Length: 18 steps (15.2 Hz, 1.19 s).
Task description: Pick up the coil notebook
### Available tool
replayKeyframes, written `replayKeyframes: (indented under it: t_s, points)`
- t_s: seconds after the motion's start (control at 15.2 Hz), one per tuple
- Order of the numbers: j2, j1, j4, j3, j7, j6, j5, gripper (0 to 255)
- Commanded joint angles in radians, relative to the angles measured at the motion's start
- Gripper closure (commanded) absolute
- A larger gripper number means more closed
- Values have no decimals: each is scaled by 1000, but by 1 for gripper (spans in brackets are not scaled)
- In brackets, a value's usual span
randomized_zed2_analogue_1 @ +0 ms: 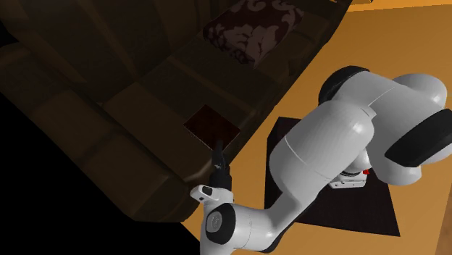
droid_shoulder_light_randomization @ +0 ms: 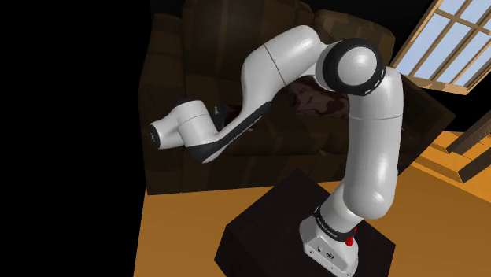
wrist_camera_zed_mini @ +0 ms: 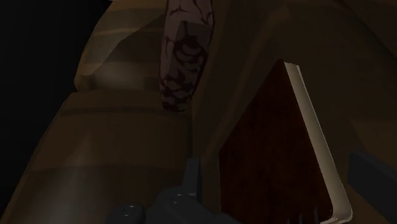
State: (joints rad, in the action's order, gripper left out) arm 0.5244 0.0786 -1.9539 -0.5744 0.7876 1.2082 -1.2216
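Observation:
The coil notebook [randomized_zed2_analogue_1: 211,124] has a dark red cover and lies flat on the brown sofa seat [randomized_zed2_analogue_1: 137,109], near the seat's front edge. My black gripper [randomized_zed2_analogue_1: 216,147] reaches in from that front edge, its tips at the notebook's near side. Seen from the wrist, the notebook [wrist_camera_zed_mini: 273,146] shows a pale page edge and sits between my two fingers. One finger [wrist_camera_zed_mini: 191,175] stands just off one side of it and the other [wrist_camera_zed_mini: 372,172] off the opposite side. The gripper [wrist_camera_zed_mini: 280,191] is open around the notebook and does not clasp it.
A dark red patterned cushion [randomized_zed2_analogue_1: 250,25] lies further along the sofa [droid_shoulder_light_randomization: 189,94]. The black stand [droid_shoulder_light_randomization: 275,228] rests on an orange floor [droid_shoulder_light_randomization: 181,236] right in front of the sofa. A window [droid_shoulder_light_randomization: 448,39] is at the shoulder view's upper right. A black area borders the sofa.

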Motion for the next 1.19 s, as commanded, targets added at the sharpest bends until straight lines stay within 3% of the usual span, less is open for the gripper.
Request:
replayKeyframes:
  t_s: [0.0, 0.4, 0.46, 1.12]
  points:
    - [31, 8, 7, 11, 16, -3, -15, 0]
    - [81, 17, 18, 23, 53, 5, -25, 0]
    - [82, 18, 18, 23, 53, 4, -25, 255]
    - [70, 15, 15, 20, 45, 3, -23, 255]
